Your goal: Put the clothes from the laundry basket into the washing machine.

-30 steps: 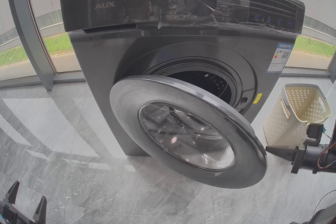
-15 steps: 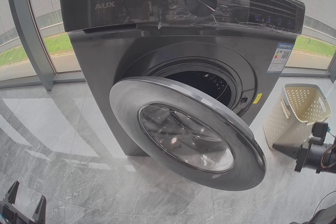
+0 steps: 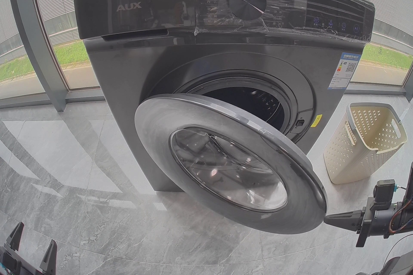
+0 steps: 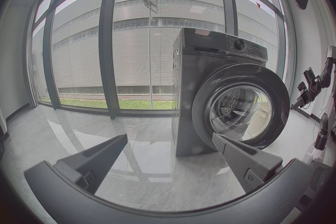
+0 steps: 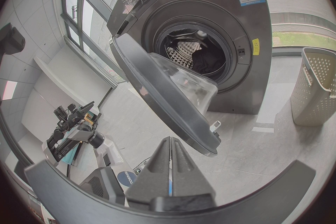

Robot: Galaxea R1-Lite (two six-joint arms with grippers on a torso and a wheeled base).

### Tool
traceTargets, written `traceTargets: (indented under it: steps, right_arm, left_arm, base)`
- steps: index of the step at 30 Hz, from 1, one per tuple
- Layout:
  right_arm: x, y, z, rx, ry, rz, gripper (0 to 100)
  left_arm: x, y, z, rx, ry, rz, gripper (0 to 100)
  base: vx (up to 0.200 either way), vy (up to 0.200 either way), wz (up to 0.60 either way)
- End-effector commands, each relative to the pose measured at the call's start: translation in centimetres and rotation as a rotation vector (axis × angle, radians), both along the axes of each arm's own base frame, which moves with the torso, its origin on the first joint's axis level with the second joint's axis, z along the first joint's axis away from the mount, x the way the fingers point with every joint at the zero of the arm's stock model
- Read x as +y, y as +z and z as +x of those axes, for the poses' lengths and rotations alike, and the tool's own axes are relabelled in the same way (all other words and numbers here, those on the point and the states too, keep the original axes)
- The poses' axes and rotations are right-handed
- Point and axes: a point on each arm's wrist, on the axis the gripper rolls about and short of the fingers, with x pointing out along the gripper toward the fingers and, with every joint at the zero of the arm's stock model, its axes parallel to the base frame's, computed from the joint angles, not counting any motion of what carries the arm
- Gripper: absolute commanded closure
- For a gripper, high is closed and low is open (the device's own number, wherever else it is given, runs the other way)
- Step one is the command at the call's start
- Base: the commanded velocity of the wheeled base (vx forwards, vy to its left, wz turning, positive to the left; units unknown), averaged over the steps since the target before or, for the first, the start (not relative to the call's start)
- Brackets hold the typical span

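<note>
The grey washing machine (image 3: 129,69) stands ahead with its round door (image 3: 159,117) swung open toward me. Inside the drum lies a dark garment (image 5: 208,60). The cream laundry basket (image 3: 344,155) stands on the floor to the right of the machine, and no clothes show in the part of its inside that I see. My right gripper (image 3: 329,218) is shut with nothing in it, low and just right of the door's lower rim, in front of the basket. My left gripper (image 3: 32,241) is open and holds nothing, down at the lower left, far from the machine.
Tall windows with dark frames (image 3: 26,31) run behind the machine. Polished grey floor (image 3: 86,185) stretches open to the left of the door. The door takes up the room in front of the drum opening (image 3: 254,102).
My right gripper drifted right toward the basket, then dropped lower and came back left beside the door's lower rim. The door sank very slightly. The left gripper has stayed put.
</note>
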Motion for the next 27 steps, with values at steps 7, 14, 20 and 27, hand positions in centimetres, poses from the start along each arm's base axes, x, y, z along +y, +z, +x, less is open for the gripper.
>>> traceTargets:
  steps: [7,14,20,27]
  right_arm:
    - [0.5,0.3,3.3,-0.032,-0.080,-0.005,100]
    - [-1.3,2.1,5.6,-0.121,-0.285,-0.006,100]
    - [-1.6,3.1,6.3,-0.162,-0.343,0.002,100]
    - [-1.4,1.6,4.9,-0.123,-0.318,-0.015,100]
  left_arm:
    - [0.0,-0.5,0.0,0.000,0.000,-0.002,0]
    - [0.0,-0.5,0.0,0.002,0.000,-0.001,0]
    - [0.0,-0.5,0.0,0.000,0.012,0.001,0]
    - [0.0,-0.5,0.0,0.002,0.018,-0.001,0]
  base:
    - [0.000,0.000,0.00]
    - [0.000,0.000,0.00]
    - [0.000,-0.067,0.00]
    - [0.000,-0.114,0.00]
